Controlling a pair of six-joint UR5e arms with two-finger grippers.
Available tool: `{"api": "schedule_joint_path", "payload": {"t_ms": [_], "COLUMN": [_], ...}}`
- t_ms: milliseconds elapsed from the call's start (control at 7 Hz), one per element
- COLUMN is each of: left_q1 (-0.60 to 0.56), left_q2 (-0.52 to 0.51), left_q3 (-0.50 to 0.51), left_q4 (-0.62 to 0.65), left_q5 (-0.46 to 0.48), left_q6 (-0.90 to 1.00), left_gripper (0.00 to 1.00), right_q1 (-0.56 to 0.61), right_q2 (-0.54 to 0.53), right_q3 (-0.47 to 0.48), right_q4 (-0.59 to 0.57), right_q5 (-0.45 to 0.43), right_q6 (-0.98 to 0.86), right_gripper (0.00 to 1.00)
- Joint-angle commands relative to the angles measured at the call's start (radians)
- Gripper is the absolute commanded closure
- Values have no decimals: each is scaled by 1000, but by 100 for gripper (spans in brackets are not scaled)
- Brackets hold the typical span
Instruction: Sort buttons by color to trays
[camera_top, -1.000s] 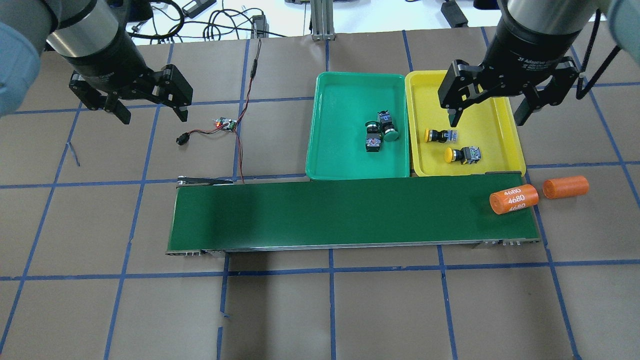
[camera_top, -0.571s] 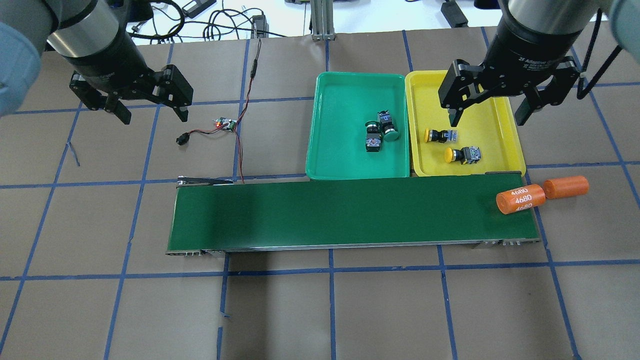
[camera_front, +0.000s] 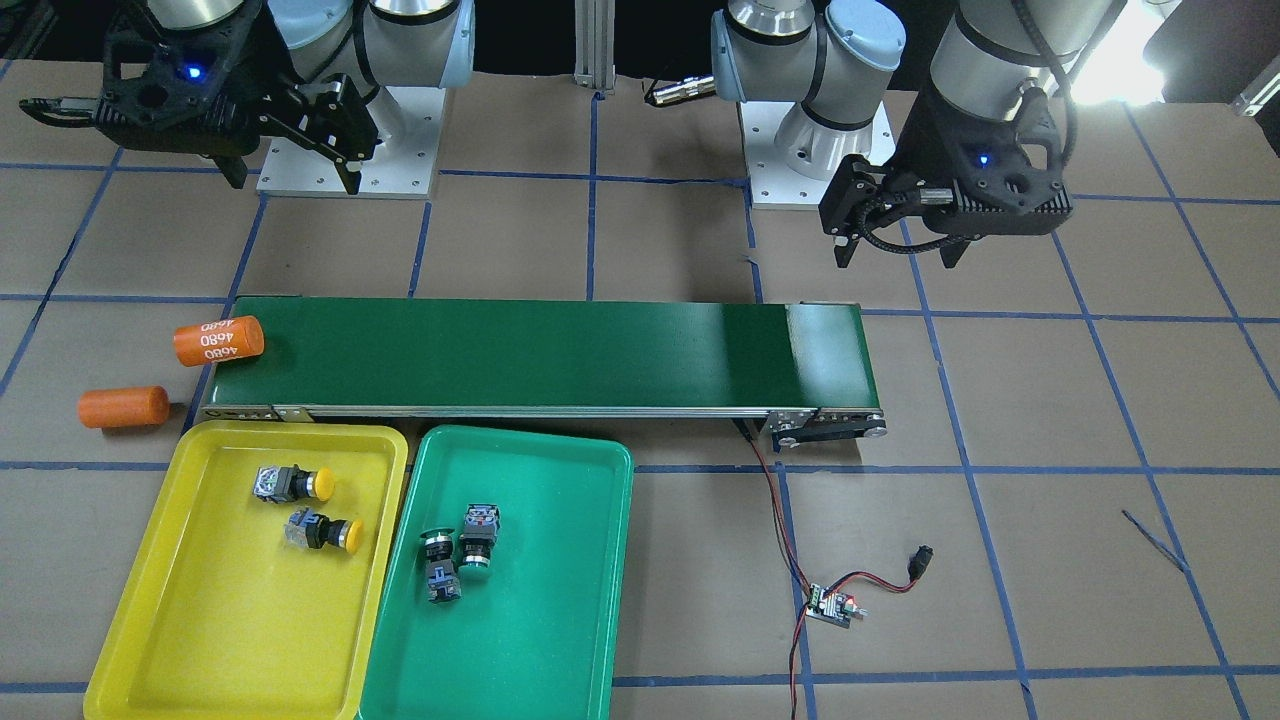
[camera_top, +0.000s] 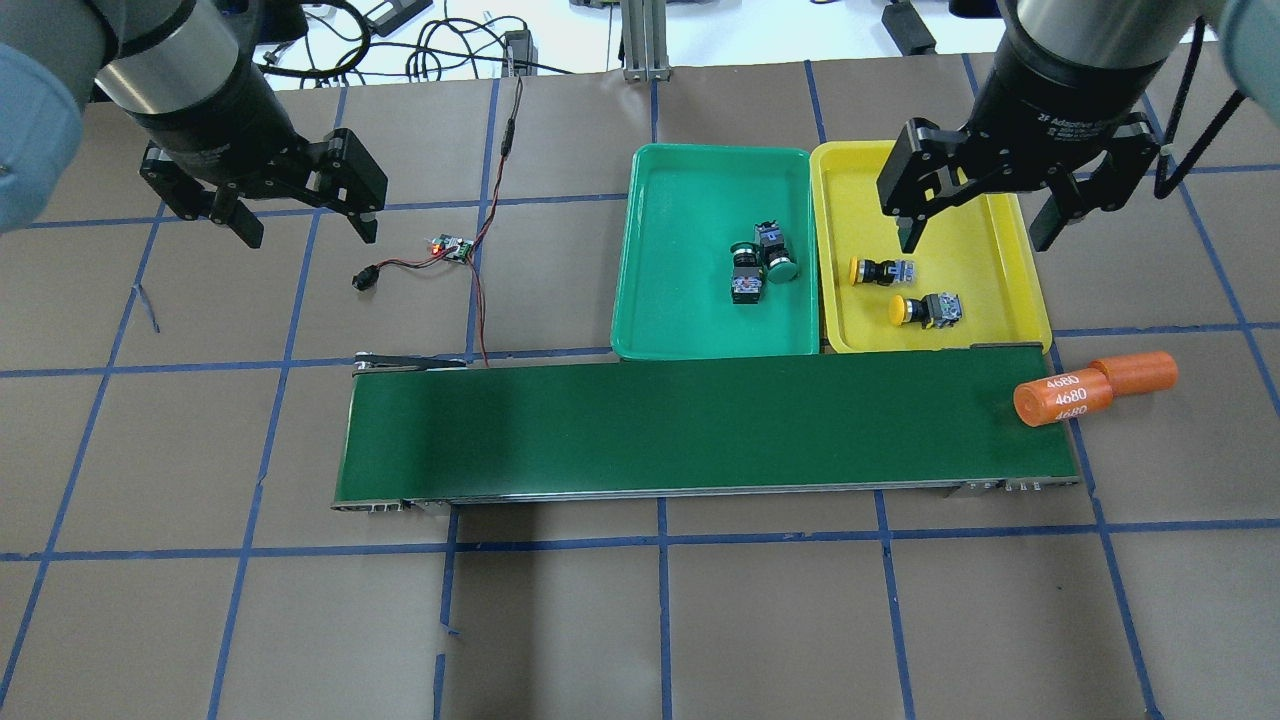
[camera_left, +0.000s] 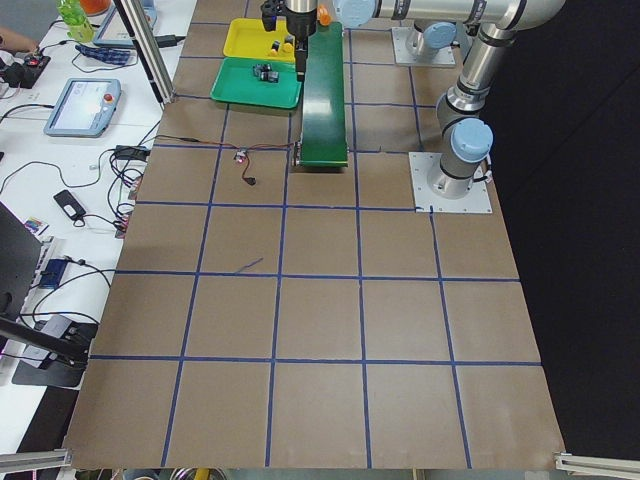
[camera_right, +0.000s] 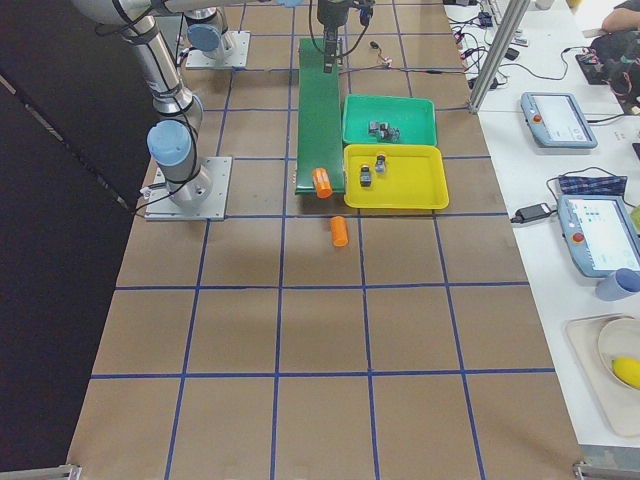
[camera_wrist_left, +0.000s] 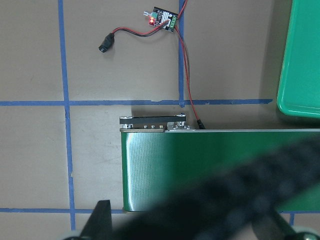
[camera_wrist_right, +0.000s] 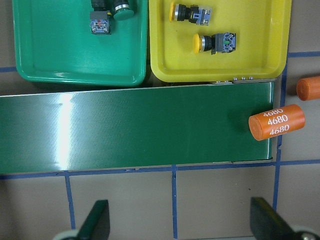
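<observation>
**Station status: four buttons in trays, both grippers empty**

Overhead, brown paper with a blue tape grid covers the table (camera_top: 560, 620). Two glossy, shallow trays with rounded corners touch at 1 o'clock. The green tray (camera_top: 680, 250) holds two green buttons (camera_top: 745, 275) (camera_top: 776, 252), which touch each other. The yellow tray (camera_top: 985, 285) holds two yellow buttons (camera_top: 880, 271) (camera_top: 927, 310), which lie apart. One shiny green belt (camera_top: 700, 425) borders both trays. Two smooth orange cylinders (camera_top: 1062, 397) (camera_top: 1140, 372) lie at 3 o'clock. The left gripper (camera_top: 308, 232) and right gripper (camera_top: 970, 240) both have their fingers spread, holding nothing.
</observation>
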Motion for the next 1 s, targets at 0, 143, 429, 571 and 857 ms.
{"api": "schedule_joint_path", "payload": {"t_ms": [0, 143, 429, 571, 857], "left_q1": [0, 0, 0, 0, 0], "left_q2": [0, 0, 1, 0, 0], "left_q3": [-1, -1, -1, 0, -1], "left_q4": [0, 0, 0, 0, 0], "left_q5": [2, 2, 2, 2, 2], "left_q6": [1, 2, 2, 2, 0], "left_gripper": [0, 0, 0, 0, 0], "right_q1": [0, 0, 0, 0, 0], "right_q2": [1, -1, 1, 1, -1], "right_q3": [0, 0, 2, 8, 9], "right_q4": [0, 0, -1, -1, -1], "right_q5": [2, 0, 0, 0, 0], "right_q6": [0, -1, 0, 0, 0], "right_gripper": [0, 0, 0, 0, 0]}}
